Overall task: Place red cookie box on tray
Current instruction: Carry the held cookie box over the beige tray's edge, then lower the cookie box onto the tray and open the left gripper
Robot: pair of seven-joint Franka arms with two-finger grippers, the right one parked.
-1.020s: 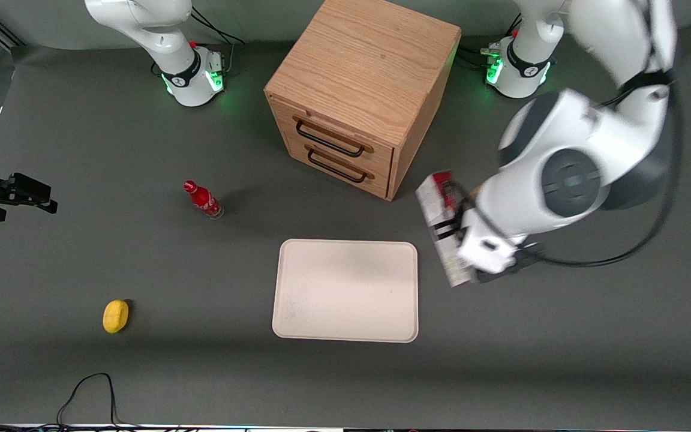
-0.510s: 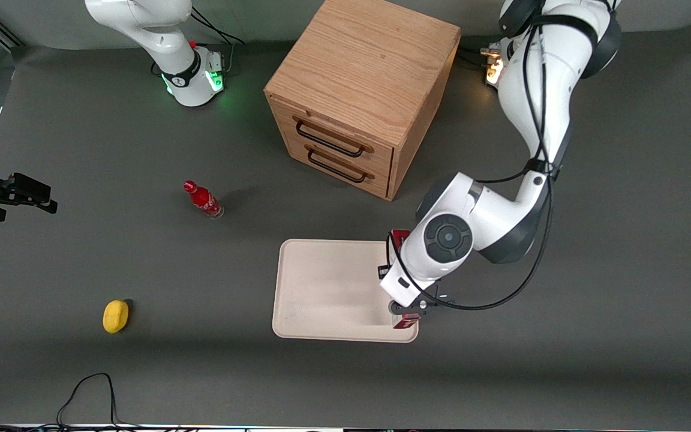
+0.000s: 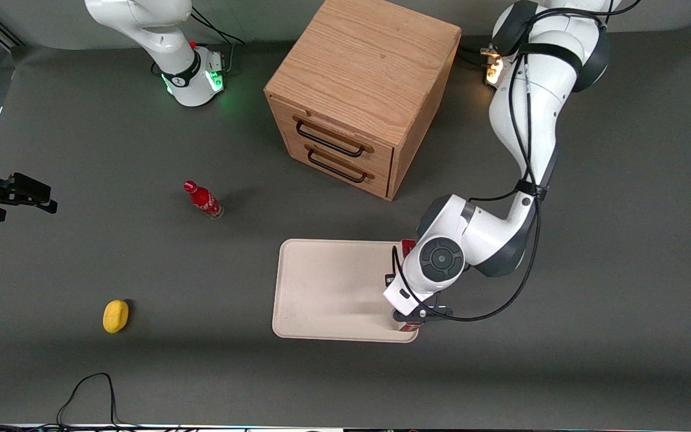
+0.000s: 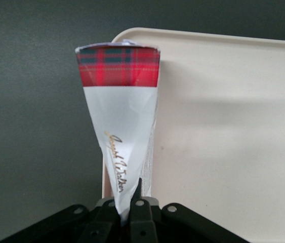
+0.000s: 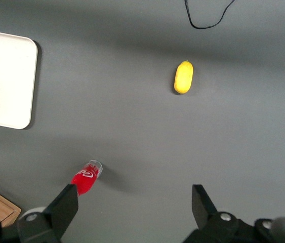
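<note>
- Your tool (image 4: 127,210) is clamped on the box (image 4: 119,114), over the tray (image 3: 327,288) edge nearest the working arm.
- Box stands edge-down along that rim.

Left arm swung in from working arm's end of table, elbow now folded above tray (image 3: 321,288) edge. Gripper (image 4: 124,205), a second ago well clear of tray beside the cabinet, now low over tray's edge on working arm's side, fingers (image 4: 138,195) clamped on red cookie box (image 4: 119,101). Box carried along: earlier tilted in air off tray, now standing on narrow edge along tray rim, possibly touching the surface. In last half second arm only settled slightly lower.
</note>
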